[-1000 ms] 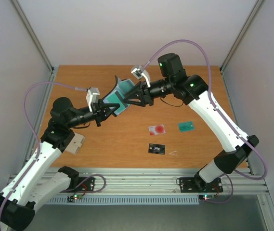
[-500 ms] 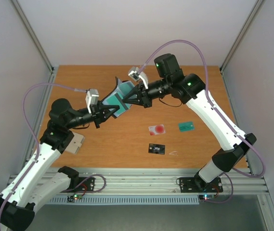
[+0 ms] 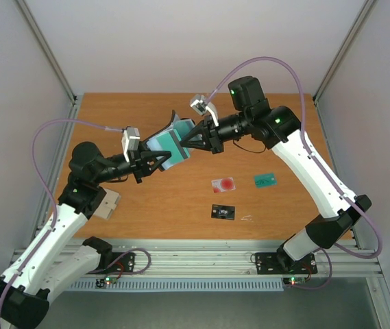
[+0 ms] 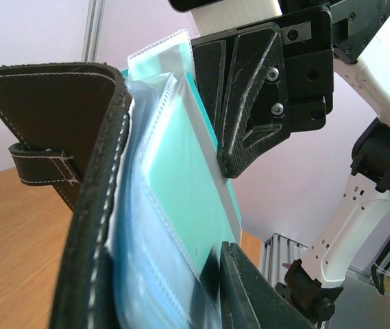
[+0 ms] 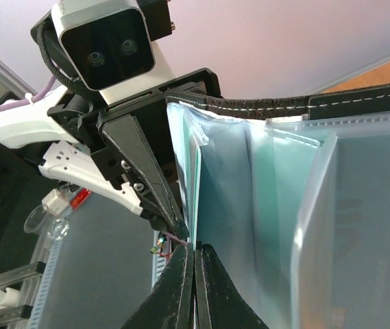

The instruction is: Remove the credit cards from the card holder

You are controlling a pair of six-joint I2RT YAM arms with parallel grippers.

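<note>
The left claw clamps the open card holder aloft, toward 11 o'clock of the tabletop's middle. The right claw is pinched closed on a teal-green card lodged in its sleeves.

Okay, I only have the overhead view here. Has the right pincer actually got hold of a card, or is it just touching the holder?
Observer: It has one. The right wrist view shows the right pincer shut on the thin edge of a teal card.
Operator: Is the holder's strap in the way?
Observer: No. In the left wrist view the strap sticks out from the black outside of the card holder, on the side away from that card.
Operator: Any more cards inside?
Observer: It looks like one. A second teal card sits behind a clear sleeve, nearer the cover.
</note>
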